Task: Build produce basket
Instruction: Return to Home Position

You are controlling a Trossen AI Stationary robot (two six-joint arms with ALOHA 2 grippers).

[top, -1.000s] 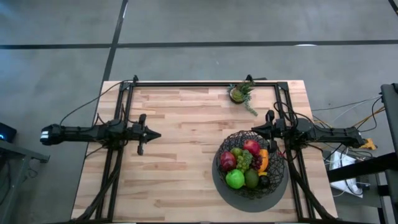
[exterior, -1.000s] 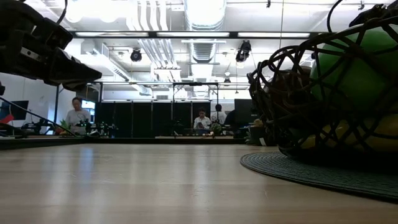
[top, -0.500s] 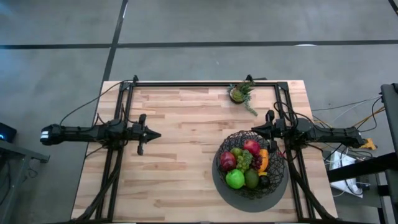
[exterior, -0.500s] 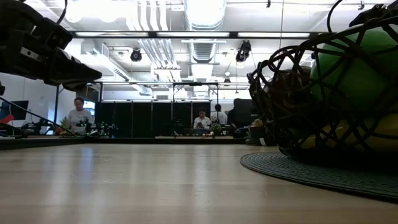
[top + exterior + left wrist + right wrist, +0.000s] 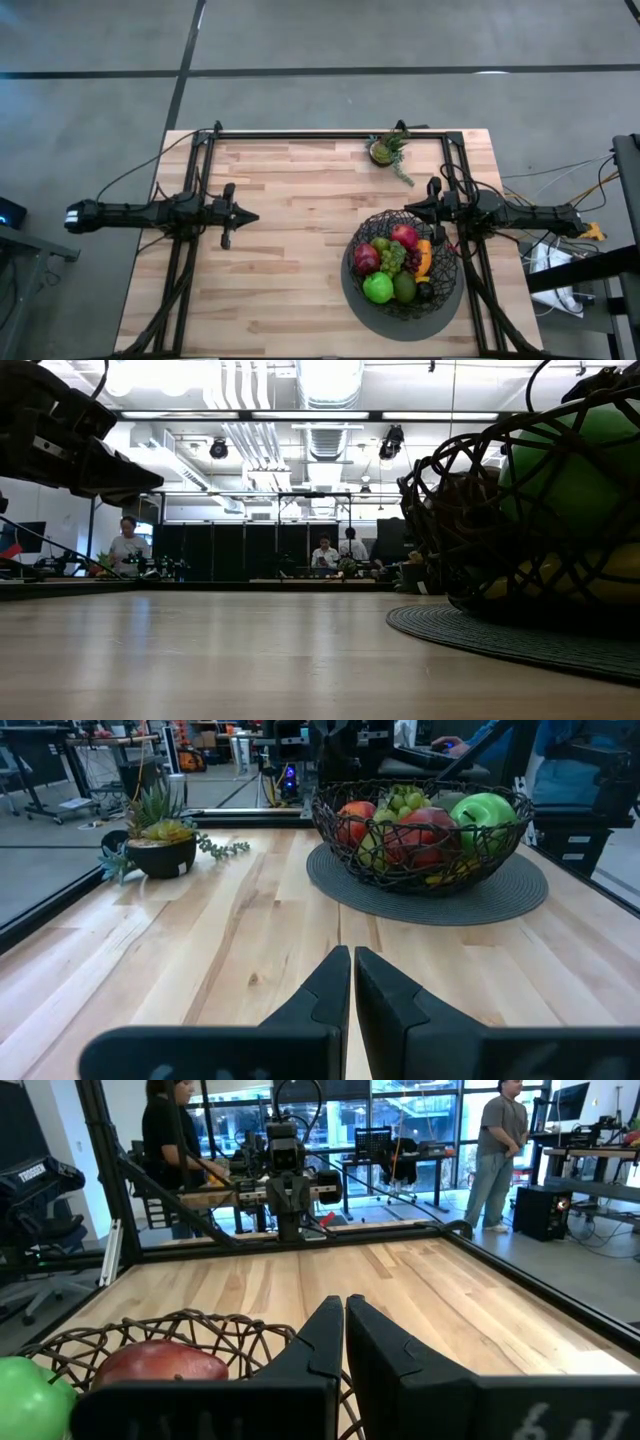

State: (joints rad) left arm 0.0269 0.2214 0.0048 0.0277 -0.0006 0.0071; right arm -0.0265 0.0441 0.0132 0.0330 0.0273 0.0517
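Note:
The dark woven-wire basket stands on a flat round grey disc at the table's right near part. It holds the produce: red apples, a green apple, grapes, an orange piece and darker fruit. In the left wrist view the basket shows full of fruit. My left gripper hovers shut over the table's left middle, far from the basket. My right gripper is shut just beyond the basket's far rim, touching nothing.
A small potted green plant stands near the far edge, right of centre. Black frame rails run along the far edge and both sides. Bare wood lies between the two arms. People stand in the room beyond the table.

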